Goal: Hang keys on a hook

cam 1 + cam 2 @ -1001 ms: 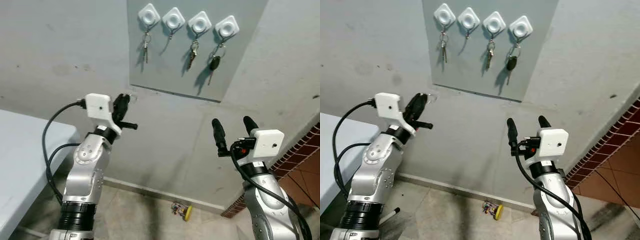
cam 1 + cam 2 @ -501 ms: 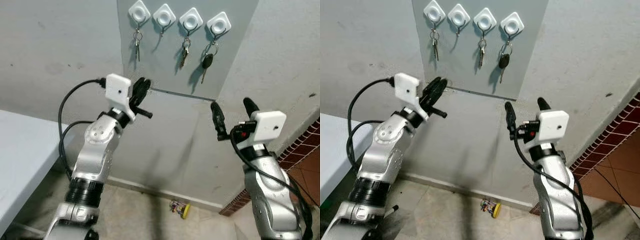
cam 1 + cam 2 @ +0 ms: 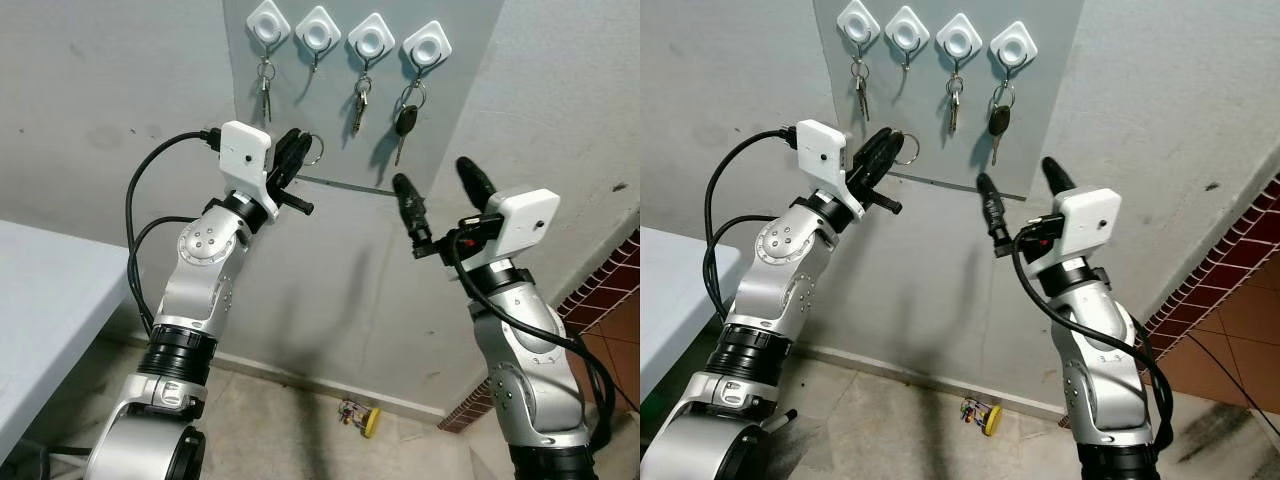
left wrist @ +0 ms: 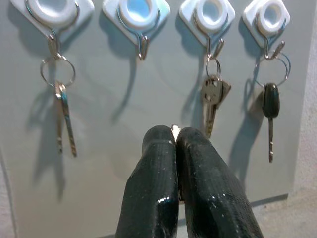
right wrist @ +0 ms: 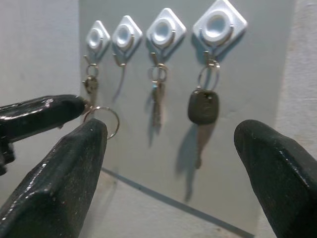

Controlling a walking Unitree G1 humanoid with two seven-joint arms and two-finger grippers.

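Four white hooks sit in a row on a grey panel [image 3: 470,90]. The second hook [image 3: 318,28] is bare; the first holds keys [image 3: 265,88], the third holds keys [image 3: 358,105], and the fourth holds a black car key [image 3: 403,121]. My left gripper [image 3: 293,152] is raised just below the bare hook and shut on a key ring [image 3: 313,150], whose silver loop sticks out past the fingertips. In the left wrist view the shut fingers [image 4: 163,163] point at the panel under the bare hook [image 4: 142,47]. My right gripper [image 3: 433,176] is open, below the car key.
A white table [image 3: 40,300] stands at the left. A small yellow object [image 3: 366,419] lies on the floor by the wall. Red brick [image 3: 610,300] borders the right side.
My left arm has risen towards the panel with the key ring, which now sits below the bare hook. The right gripper has lifted and tilted left. The camera has shifted slightly.
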